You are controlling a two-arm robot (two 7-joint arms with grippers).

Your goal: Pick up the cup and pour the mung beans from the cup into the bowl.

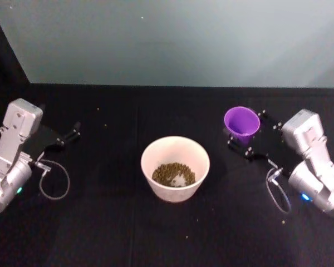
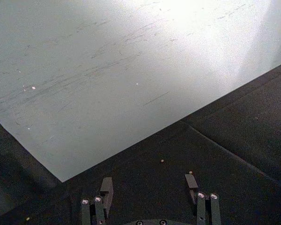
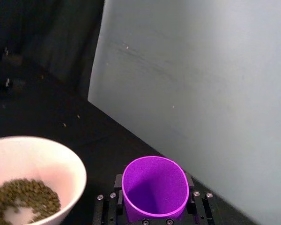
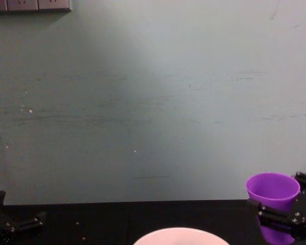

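Right pincer (image 1: 246, 135) grips the upright, empty-looking purple cup (image 1: 242, 121) toward the worktop's right edge; mung beans (image 1: 173, 174) fill the bowl (image 1: 175, 167), so release follows; left pincer (image 1: 68, 135) idles wide.

A scuffed pale teal wall (image 4: 153, 102) backs the black table (image 1: 100, 222).

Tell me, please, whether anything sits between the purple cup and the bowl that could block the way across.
Nothing visible does. The cup stands upright between the fingers of the right claw, right of the bowl, with bare black tabletop between them. The mung beans already lie in the bowl. The left claw is open, far left.
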